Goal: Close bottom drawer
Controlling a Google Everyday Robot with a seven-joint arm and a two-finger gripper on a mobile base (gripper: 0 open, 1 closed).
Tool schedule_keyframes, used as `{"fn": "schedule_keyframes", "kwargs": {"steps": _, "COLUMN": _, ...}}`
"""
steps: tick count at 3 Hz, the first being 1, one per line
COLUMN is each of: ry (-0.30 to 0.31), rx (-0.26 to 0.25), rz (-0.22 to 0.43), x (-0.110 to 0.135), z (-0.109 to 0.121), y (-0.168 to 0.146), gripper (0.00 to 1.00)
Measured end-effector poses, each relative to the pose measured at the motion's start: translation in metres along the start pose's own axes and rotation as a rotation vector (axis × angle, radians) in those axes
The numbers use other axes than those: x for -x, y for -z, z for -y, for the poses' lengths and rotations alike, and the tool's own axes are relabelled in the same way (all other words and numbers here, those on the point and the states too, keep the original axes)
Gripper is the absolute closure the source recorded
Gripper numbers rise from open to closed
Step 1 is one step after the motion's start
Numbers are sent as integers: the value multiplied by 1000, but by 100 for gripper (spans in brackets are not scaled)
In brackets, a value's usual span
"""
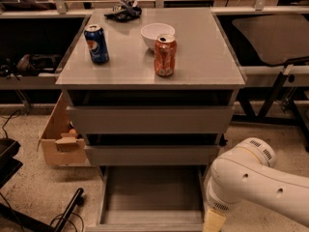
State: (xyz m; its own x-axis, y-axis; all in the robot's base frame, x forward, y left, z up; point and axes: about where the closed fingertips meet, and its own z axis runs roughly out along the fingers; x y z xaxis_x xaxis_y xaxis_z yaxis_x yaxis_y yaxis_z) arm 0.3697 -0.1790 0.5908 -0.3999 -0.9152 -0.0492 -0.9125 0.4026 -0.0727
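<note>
**Camera view.** The bottom drawer [152,197] stands pulled well out from the foot of the grey cabinet, its plain box interior exposed and its slim front panel at the lower edge of my view. My white arm [256,178] reaches in from the cabinet's right. The pincer [214,222] hangs at its lower end, just beside the right front corner of the bottom drawer and cut off by the frame edge. The pincer is open, but I cannot tell whether it touches the drawer.

Above, the middle drawer [152,154] and the top drawer [149,120] each sit slightly out. The cabinet's top serves as the desk [203,57]. It carries a blue can [96,43] at left, an orange can [165,55] near centre, a white bowl [155,34] just behind the orange can, and a dark object [123,11] at the rear edge.

A cardboard box [60,144] rests against the cabinet's left side on the speckled floor [29,192].
</note>
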Motion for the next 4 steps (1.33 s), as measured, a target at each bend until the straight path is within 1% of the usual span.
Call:
{"fn": "schedule_keyframes", "kwargs": {"steps": 1, "ry": 2, "rx": 2, "rz": 5, "x": 4, "z": -1, "y": -6, "gripper": 0}}
{"fn": "schedule_keyframes", "kwargs": {"steps": 2, "ry": 43, "rx": 50, "rz": 4, "x": 22, "z": -18, "y": -61, "gripper": 0}}
{"fn": "schedule_keyframes", "kwargs": {"steps": 3, "ry": 78, "rx": 125, "rz": -18, "x": 41, "z": -40, "y": -148, "gripper": 0}}
{"fn": "schedule_keyframes", "kwargs": {"steps": 4, "ry": 66, "rx": 152, "rz": -25, "x": 56, "z": -43, "y": -215, "gripper": 0}}
